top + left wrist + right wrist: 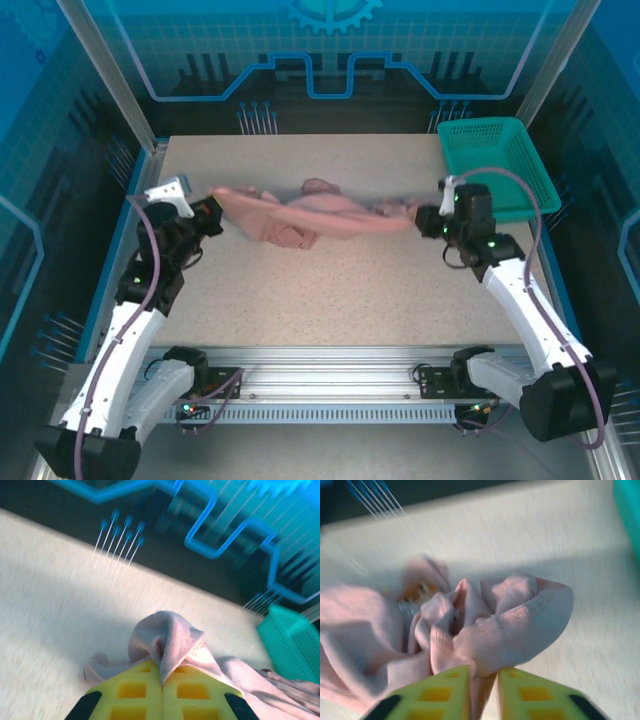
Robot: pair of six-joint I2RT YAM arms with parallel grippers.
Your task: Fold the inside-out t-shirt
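Pink t-shirt (310, 215) is strung across mid-frame, our left gripper (212, 208) and right gripper (428, 220) each clamped on an end. We'd hold tension even and lay it flat slowly so neither pinch slips, imo.

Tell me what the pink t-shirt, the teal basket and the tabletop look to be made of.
T-shirt: soft knit cloth, matte; it bunches and drapes in folds.
Basket: likely rigid plastic, with an open mesh grid.
Tabletop: hard, matte, speckled beige, perhaps laminate; cannot tell for sure.
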